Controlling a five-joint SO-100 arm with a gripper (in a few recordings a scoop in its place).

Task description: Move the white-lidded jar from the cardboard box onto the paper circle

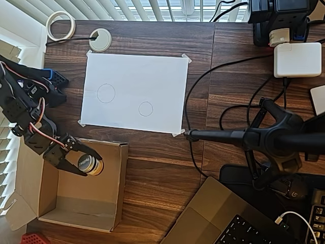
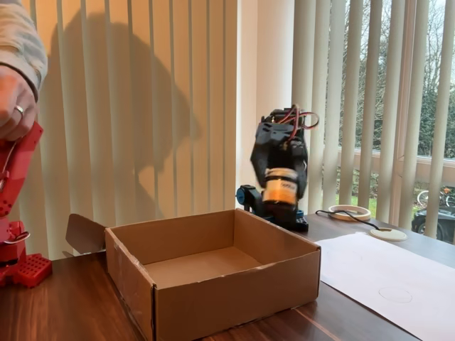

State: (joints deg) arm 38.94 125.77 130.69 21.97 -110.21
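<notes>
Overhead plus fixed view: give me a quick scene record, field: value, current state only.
gripper: shut on the white-lidded jar, raised above the box rim in the fixed view
cardboard box: open, flaps out, floor bare in the fixed view
white sheet: taped to the table, to the right of the box in the fixed view
paper circle: smaller of two outlines, nothing on it
larger circle: nothing on it
tape roll: at the table's far edge by the blinds
task status: jar lifted, not yet placed

Box wall point(image 1: 123, 178) flanks the gripper point(image 1: 91, 163) — tape roll and cable beyond
</notes>
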